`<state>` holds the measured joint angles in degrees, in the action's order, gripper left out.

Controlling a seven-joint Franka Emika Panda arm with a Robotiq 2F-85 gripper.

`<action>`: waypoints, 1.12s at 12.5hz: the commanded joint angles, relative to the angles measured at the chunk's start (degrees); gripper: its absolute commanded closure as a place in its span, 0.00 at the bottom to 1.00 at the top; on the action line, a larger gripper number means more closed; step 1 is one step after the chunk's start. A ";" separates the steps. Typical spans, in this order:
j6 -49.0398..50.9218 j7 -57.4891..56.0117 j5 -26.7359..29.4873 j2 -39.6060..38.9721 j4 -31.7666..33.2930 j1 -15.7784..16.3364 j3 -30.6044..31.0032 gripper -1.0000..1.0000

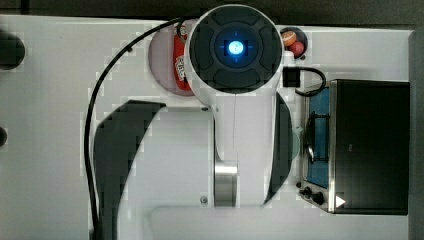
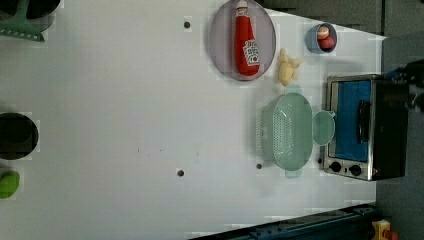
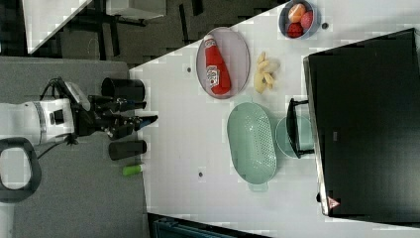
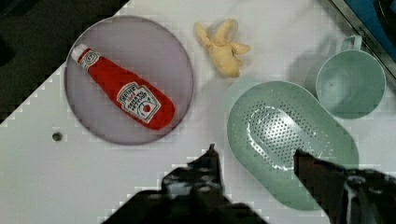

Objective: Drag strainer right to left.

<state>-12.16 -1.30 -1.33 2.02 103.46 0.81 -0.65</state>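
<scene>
Nearby: cup (image 2: 323, 128) touching strainer (image 2: 292, 131), plush toy (image 2: 288, 68) beside; gripper (image 4: 254, 156) empty, jaws apart.

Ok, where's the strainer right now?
In the left view, the strainer sits right of centre on the white table, against the mint cup by the toaster oven.

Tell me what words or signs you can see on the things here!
"Heinz Tomato Ketchup", partly blurred, on the label of the red ketchup bottle lying on the grey plate.
A small round mark near the ketchup bottle's cap: too small to read.
A red and white warning triangle on the corner of the toaster oven: its symbol is too small to read.
The strainer and green cup carry no text.
</scene>
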 commanded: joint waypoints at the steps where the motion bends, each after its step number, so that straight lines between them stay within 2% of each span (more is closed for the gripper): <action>1: 12.10 1.43 -1.27 35.55 23.15 -2.27 -3.65 0.21; 3: 11.84 1.43 -1.26 35.33 23.21 -2.22 -3.48 0.00; 6: 9.21 1.58 -1.25 32.78 25.11 -2.21 -2.81 0.00; 9: -1.14 3.55 -1.24 27.21 29.03 -2.21 -2.11 0.00; 14: -17.52 17.28 -1.24 12.57 33.24 -2.20 -1.38 0.00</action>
<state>-31.00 9.72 -2.32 13.13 133.84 -0.76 -3.12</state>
